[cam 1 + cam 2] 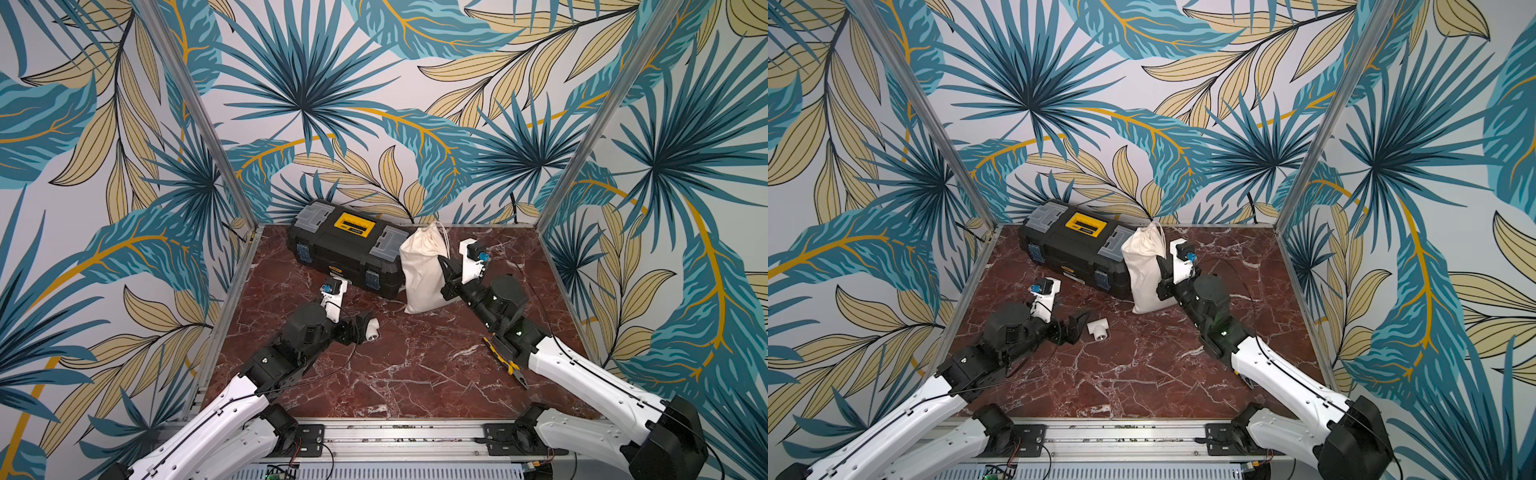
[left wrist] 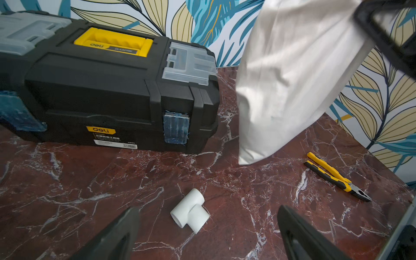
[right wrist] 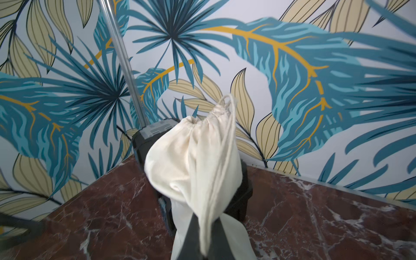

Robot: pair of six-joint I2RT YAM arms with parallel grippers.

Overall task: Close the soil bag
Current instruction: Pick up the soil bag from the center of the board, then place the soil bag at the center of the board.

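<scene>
Red-brown marble tabletop [image 1: 395,374] boxed in by leaf-print walls [image 1: 374,83] is what I'm steering over. In both top views the soft cream-white cloth soil bag [image 1: 424,270] hangs right of centre. Its long axis is upright, its base is just clear of the marble, and its side is apart from the right end of the black plastic toolbox with the yellow handle [image 1: 345,245]. The right gripper [image 1: 444,264] sits against the bag's right flank with its jaws together. In the right wrist view they pinch the thin cord [image 3: 227,144], perhaps with a fold of cloth, low in the frame. From there the strands climb to the gathered mouth [image 3: 216,112] above. So the mouth lies straight up the bag's axis from those jaws, and I judge that a pull away from it would cinch it tighter. The left gripper [image 1: 1075,326] is well apart at lower left, jaws spread wide and holding nothing, just beside the small white plastic pipe tee [image 1: 1099,328]. The right arm is plainly nearer. My count is one bag, one toolbox, one tee, one yellow-and-black pair of pliers [image 1: 505,365] and two arms.
</scene>
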